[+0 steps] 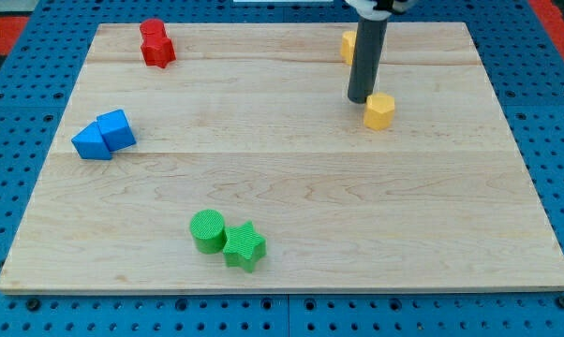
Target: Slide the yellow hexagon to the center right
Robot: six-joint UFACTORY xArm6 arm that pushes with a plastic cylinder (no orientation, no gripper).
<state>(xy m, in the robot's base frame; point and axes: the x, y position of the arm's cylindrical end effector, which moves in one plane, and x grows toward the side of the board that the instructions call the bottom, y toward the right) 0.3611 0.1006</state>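
My tip [360,99] touches the yellow hexagon [379,110] at its upper left, with no fingers, so an off-centre push could spin it away downward.

Red block [156,43] top left, two touching blue blocks [104,136] at left, green cylinder [207,230] touching green star [244,246] below.

yellow hexagon [379,110] | flat on board | upper right of centre

Yellow hexagon [379,110]; red block [156,43]; blue blocks [104,135]; green blocks [228,240]; pale wood board [291,197].
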